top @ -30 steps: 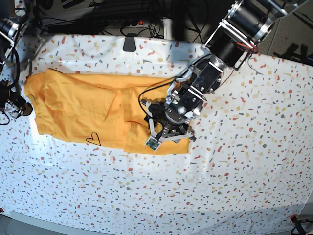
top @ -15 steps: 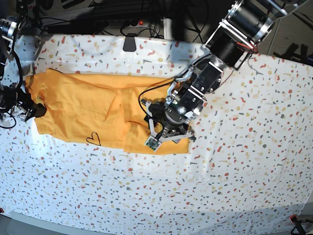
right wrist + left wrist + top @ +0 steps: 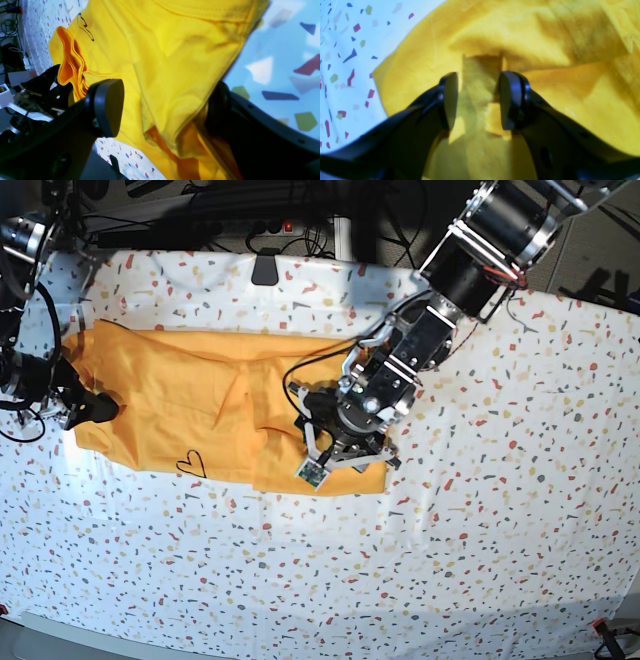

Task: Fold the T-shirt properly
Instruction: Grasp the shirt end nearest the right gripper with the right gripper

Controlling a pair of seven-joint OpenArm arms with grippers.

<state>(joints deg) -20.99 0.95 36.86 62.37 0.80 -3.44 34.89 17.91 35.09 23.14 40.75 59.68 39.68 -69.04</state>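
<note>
The yellow T-shirt (image 3: 180,400) lies flat and lengthwise on the table, with its black heart outline (image 3: 190,465) near the front edge. My left gripper (image 3: 340,460) points down onto the shirt's right end. In the left wrist view its jaws (image 3: 480,100) stand open, with shadowed cloth (image 3: 545,37) between and under the fingers (image 3: 448,100). My right gripper (image 3: 95,408) is at the shirt's left edge. In the right wrist view it (image 3: 162,110) is wide open, and the shirt's edge (image 3: 175,50) runs between the pads (image 3: 107,107). The heart (image 3: 85,25) shows farther off.
A white speckled tablecloth (image 3: 450,560) covers the table. A small black object (image 3: 265,268) sits at the table's back edge, with cables (image 3: 200,225) behind it. The left arm's thick body (image 3: 480,250) slants over the back right of the table.
My right gripper has moved rightward in the base view onto the shirt's left edge, which has shifted inward with it. The left gripper has stayed put.
</note>
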